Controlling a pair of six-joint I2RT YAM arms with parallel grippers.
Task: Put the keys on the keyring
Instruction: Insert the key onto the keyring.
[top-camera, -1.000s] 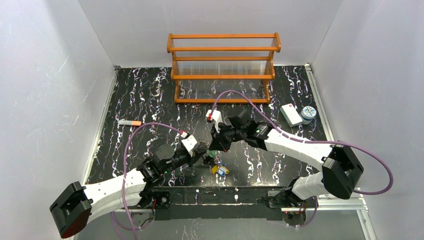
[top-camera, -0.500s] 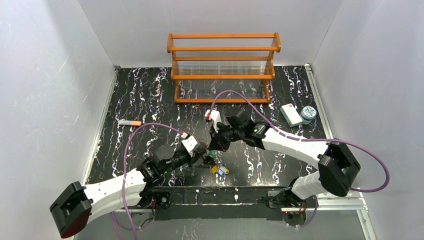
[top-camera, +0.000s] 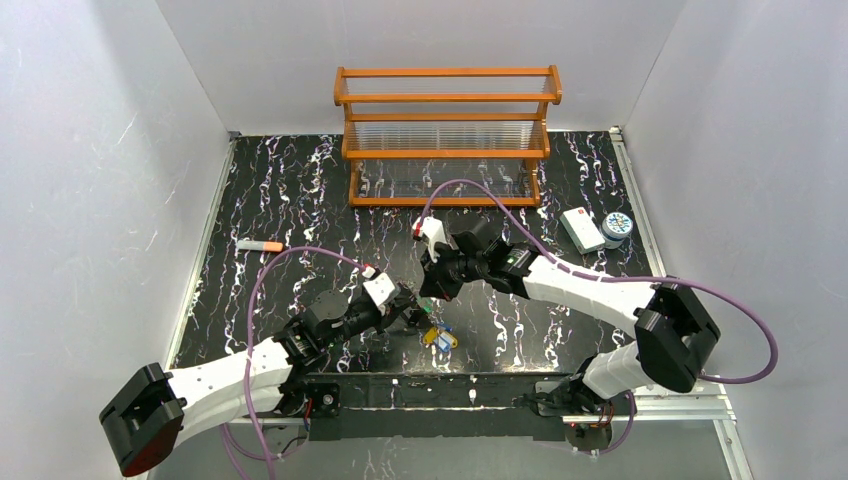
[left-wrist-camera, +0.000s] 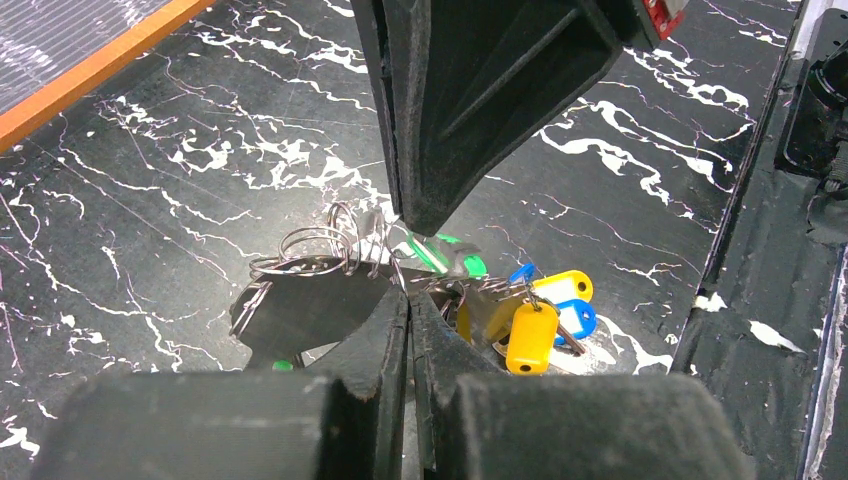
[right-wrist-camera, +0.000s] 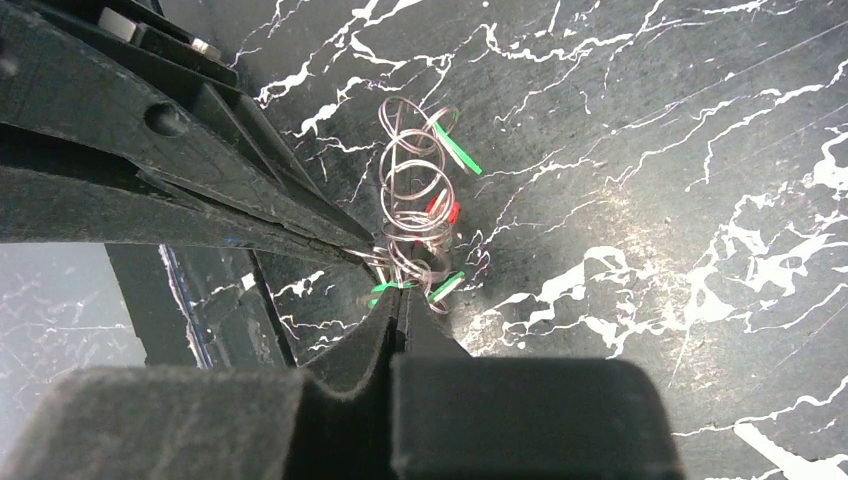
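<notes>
black marbled table (top-camera: 300, 190) with keys (top-camera: 440, 338), white walls (top-camera: 100, 150) around.

Black worktop (top-camera: 300, 190) with white marble veining, edged by metal rails (top-camera: 637, 195) and enclosed by plain white walls (top-camera: 100, 150) on three sides. An orange wooden rack (top-camera: 447, 98) stands at its far edge. Lighting is even.

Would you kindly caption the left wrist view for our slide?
Left gripper and right gripper meet, shut, at tangled wire rings and coloured-tagged keys.
</notes>
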